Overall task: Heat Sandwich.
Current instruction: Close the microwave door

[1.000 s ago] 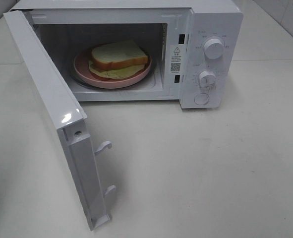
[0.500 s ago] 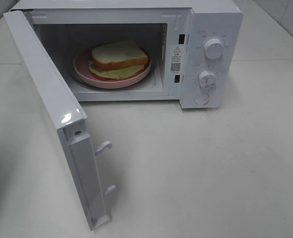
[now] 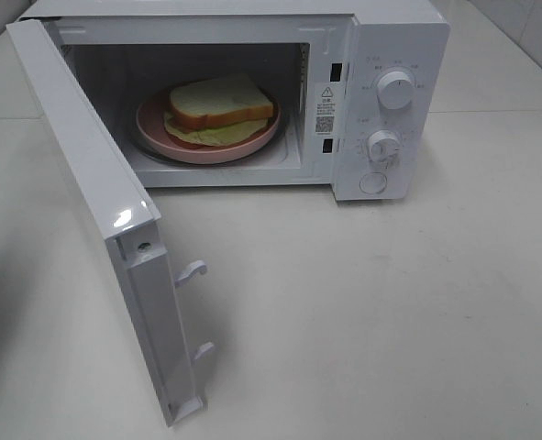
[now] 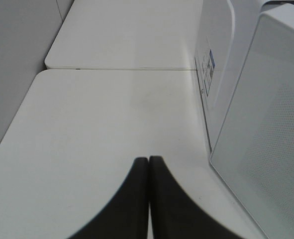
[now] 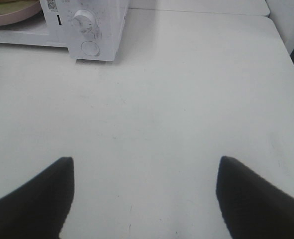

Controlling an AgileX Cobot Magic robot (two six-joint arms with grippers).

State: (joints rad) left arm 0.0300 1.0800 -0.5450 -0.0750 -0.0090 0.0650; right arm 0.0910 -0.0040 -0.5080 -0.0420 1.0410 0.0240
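White bench (image 3: 390, 302) carries a boxy white microwave oven (image 3: 403, 37), its hinged white door (image 3: 87, 174) swung wide open. Inside the cavity, the small stacked sandwich (image 3: 220, 103) of pale bread with yellow-green filling sits on a round pink plate (image 3: 151, 124), narrower than the plate beneath it. Two round white dials (image 3: 396, 89) and a round white button (image 3: 373, 182) line the control panel to the right of the cavity. The left fingers (image 4: 137, 194), dark and pressed together with nothing between them, hang over bare bench close beside the oven. The right fingers (image 5: 42, 196) stand wide apart and empty over the bench, facing the control panel and well apart from it.
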